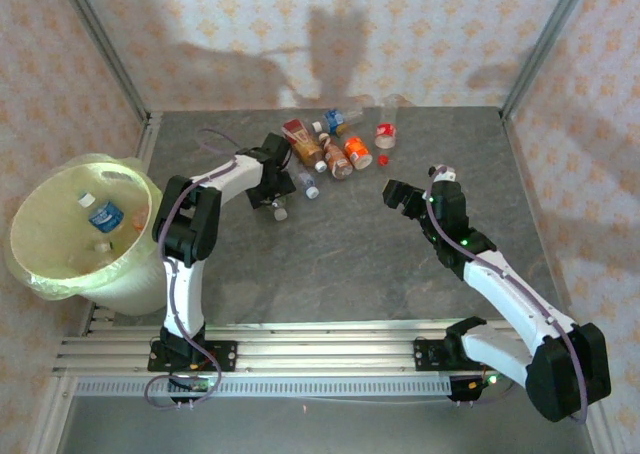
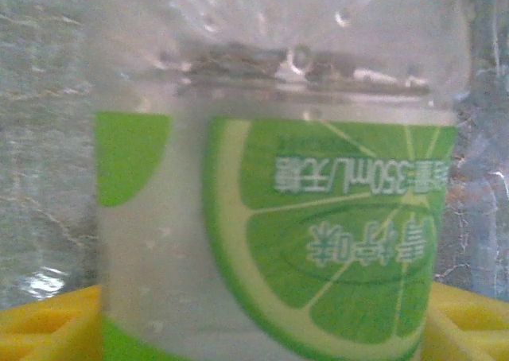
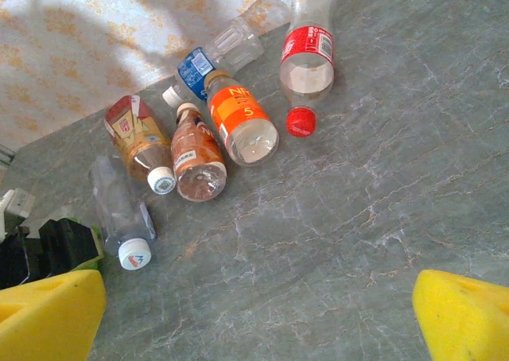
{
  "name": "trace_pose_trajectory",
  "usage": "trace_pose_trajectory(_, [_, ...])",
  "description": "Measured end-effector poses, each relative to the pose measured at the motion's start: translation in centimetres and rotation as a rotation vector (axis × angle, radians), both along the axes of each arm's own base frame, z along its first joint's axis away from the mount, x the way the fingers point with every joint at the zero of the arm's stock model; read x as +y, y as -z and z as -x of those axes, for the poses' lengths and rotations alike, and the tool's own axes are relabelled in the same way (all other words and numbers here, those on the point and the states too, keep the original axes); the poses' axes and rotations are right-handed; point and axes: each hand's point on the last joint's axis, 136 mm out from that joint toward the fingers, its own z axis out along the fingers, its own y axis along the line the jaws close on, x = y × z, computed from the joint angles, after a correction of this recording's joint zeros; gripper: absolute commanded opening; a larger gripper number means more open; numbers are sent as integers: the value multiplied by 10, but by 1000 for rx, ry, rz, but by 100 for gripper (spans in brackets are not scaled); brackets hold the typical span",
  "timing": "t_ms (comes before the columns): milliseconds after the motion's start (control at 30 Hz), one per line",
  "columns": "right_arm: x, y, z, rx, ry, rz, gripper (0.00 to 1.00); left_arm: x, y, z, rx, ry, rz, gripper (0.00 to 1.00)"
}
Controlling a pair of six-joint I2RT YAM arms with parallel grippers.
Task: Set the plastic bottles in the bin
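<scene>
1. Seven plastic bottles (image 3: 242,118) on the desk (image 3: 358,218): six lie in a loose cluster beyond the right fingers (image 3: 48,313), and one green-labelled bottle (image 2: 270,218) is between the left fingers (image 2: 48,329).
2. One bin (image 1: 130,279).
3. In the bin, one blue-labelled bottle (image 1: 105,216) and two white caps (image 1: 87,200); I cannot tell whether the caps belong to whole bottles.
4. Two arms (image 1: 500,274), each with one pair of yellow fingers.
</scene>
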Motion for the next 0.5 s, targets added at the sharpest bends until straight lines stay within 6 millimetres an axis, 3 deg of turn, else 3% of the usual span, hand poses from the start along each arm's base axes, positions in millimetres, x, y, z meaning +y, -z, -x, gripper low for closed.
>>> trace_pose_trajectory(500, [2,1,0,3,-14,-1,99,3,1,2,4,38,-31,58])
